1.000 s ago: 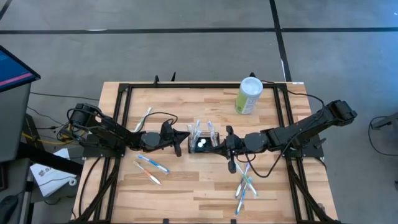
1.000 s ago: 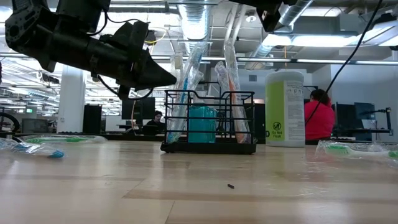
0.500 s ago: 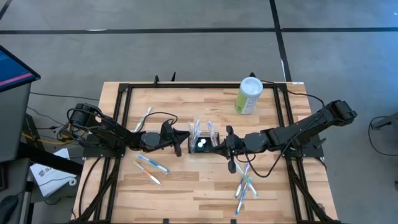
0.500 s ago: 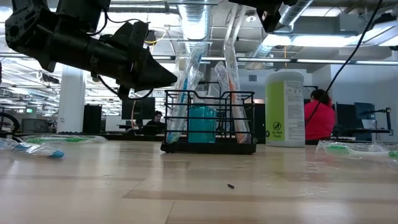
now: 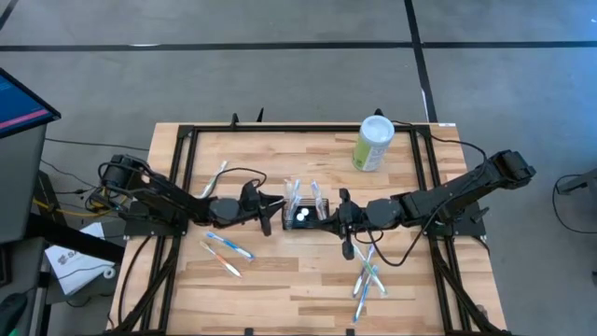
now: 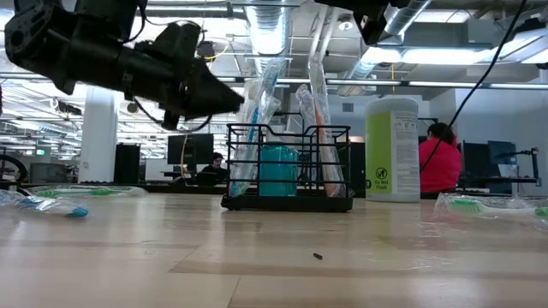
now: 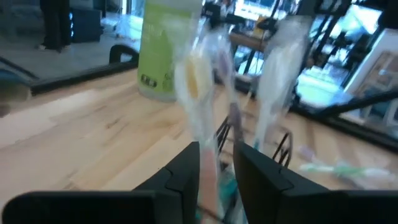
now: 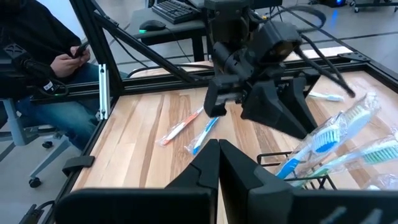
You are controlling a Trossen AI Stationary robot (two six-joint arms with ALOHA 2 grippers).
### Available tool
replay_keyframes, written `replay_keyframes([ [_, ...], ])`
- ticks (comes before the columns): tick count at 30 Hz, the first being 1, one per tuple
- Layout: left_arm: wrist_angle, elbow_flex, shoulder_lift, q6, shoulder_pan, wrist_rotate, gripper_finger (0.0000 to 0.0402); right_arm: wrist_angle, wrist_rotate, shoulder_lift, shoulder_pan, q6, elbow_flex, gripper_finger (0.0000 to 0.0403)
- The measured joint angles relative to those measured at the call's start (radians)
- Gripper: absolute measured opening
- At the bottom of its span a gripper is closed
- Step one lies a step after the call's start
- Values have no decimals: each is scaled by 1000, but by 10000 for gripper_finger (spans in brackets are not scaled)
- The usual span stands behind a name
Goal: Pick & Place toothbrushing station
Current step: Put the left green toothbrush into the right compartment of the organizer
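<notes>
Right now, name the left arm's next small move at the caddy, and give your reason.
Probably back the left gripper away from the black wire caddy. Its fingers stand parted around a wrapped toothbrush that stands upright in the caddy, so the brush looks placed. The right gripper waits shut at the caddy's other side.

Black wire-mesh caddy, teal cup inside, pale-green canister with white lid.

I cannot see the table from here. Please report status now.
Left gripper open beside the caddy, wrapped toothbrush between its fingers. Right gripper shut, other side. Caddy upright, toothbrushes inside. Nothing blocking.
</notes>
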Motion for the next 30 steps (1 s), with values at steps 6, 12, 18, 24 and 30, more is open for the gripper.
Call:
replay_keyframes([
  [6,-11,-2,-72,48,-3,25,92,2,0,0,-2,-13,0,0],
  [12,-219,-5,-230,44,-6,24,92,3,0,0,-2,-18,0,0],
  [18,-648,-6,-424,-94,-4,-46,92,-4,0,0,-1,-18,0,0],
  [24,-1002,-6,-550,-286,53,-99,92,-4,0,0,-1,-18,0,0],
  [30,-1133,-6,-560,-341,150,-79,92,-4,0,0,-1,-18,0,0],
])
